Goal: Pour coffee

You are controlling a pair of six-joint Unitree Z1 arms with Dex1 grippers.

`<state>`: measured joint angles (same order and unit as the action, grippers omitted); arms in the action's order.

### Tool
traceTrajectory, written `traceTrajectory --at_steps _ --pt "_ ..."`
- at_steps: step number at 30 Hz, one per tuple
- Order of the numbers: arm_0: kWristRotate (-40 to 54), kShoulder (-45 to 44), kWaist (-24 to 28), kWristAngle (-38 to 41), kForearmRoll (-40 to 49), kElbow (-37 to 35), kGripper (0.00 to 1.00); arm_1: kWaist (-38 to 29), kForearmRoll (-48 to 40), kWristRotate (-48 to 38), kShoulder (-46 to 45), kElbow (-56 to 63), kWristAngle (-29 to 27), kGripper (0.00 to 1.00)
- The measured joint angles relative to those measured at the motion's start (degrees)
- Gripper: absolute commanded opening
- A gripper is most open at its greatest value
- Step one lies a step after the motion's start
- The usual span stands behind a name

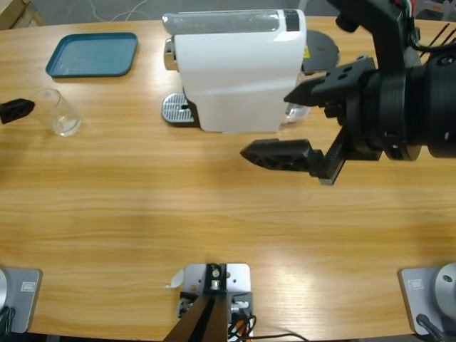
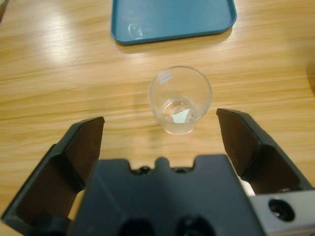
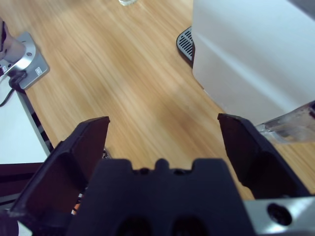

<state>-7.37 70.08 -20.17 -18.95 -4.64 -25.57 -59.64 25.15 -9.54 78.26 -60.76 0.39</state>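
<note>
Clear glass (image 2: 180,100) stands upright on the wooden table (image 1: 214,214), directly ahead of the left gripper (image 2: 162,125), whose jaws are spread wide and hold nothing. It looks empty; no coffee shows in it, or anywhere in these views. A teal tray (image 2: 172,19) lies just beyond it. The right gripper (image 3: 165,123), also spread wide and empty, hangs beside the white coffee machine (image 1: 239,71), at the end away from its drip grate (image 1: 173,108). I judge this the opening reach, before any grasp. Next, the left gripper needs to advance until the glass sits between its jaws, then close gently so the glass does not tip.
</note>
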Motion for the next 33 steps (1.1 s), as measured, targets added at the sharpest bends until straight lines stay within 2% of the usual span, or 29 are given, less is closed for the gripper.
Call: traceTrajectory --at_steps 5,12,24,33 --pt "-1.9 7.3 0.7 0.6 -9.7 1.4 1.0 -0.2 0.0 -0.4 0.0 0.3 -0.5 1.0" --pt "-2.1 13.0 1.1 3.2 -16.4 1.5 1.0 -0.2 -0.4 -0.4 0.8 0.3 -0.7 1.0" --pt "-2.1 18.9 2.2 3.6 -18.9 1.5 1.0 -0.2 -4.7 -0.7 4.3 1.3 -0.7 1.0" --pt "-3.6 24.2 2.3 3.7 -24.9 2.2 1.0 -0.2 -5.0 -1.0 4.6 2.0 -0.7 1.0"
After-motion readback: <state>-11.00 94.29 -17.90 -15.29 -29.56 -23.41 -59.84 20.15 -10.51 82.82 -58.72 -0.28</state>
